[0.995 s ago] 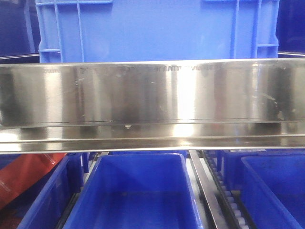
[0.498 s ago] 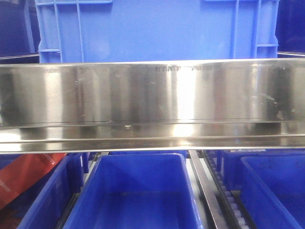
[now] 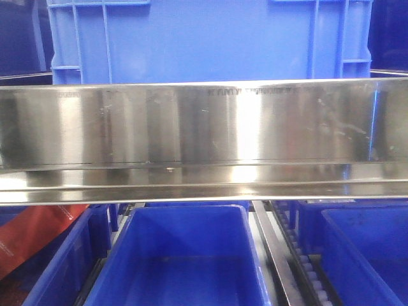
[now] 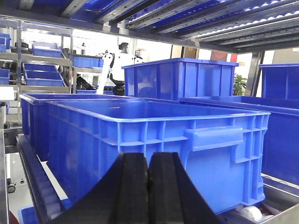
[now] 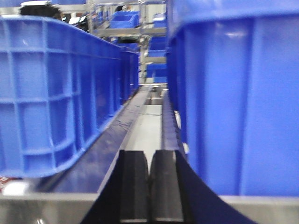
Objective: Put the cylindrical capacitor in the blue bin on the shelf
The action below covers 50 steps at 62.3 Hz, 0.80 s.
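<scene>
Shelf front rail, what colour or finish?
Shiny, reflective silver stainless steel; the shelf front rail shows best in the exterior front-facing view, with blue bins above and below it.

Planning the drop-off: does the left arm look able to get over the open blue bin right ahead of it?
Probably, after rising. The left gripper, shut and empty, sits below the blue bin's rim, facing its side wall. Open space shows above the rim, under the overhead rails.

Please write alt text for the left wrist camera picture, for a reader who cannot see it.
The left gripper, its two black fingers pressed together with nothing between them, points at the side of a large blue bin on the shelf. More blue bins stand behind and beside it; no capacitor is visible.
</scene>
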{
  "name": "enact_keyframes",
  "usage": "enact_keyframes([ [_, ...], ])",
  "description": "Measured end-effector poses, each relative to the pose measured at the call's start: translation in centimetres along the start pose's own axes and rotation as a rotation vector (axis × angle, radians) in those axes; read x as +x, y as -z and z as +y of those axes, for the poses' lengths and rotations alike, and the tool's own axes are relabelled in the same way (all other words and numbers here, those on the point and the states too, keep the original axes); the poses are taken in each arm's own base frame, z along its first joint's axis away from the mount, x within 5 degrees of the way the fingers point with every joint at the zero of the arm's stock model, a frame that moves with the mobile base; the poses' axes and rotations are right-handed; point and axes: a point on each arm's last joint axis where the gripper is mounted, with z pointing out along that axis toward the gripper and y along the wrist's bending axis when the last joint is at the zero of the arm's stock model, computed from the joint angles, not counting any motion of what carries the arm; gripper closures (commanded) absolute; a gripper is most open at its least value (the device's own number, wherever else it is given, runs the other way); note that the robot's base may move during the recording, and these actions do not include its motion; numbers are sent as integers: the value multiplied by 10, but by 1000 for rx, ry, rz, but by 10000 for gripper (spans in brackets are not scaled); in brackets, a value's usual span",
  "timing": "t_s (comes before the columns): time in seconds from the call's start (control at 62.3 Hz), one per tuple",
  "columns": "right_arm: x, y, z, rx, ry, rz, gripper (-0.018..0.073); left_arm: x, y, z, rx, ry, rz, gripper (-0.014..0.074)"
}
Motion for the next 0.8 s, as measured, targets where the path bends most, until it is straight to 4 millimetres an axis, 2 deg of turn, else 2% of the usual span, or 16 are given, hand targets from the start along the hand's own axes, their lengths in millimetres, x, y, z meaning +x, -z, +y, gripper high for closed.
enact_keyframes([
  [0.144, 12, 9, -1, 2, 4, -20, 724, 0, 0, 0, 0, 0, 0, 707],
  [0.802, 16, 12, -1, 3, 7, 17, 724, 0, 0, 0, 0, 0, 0, 707],
])
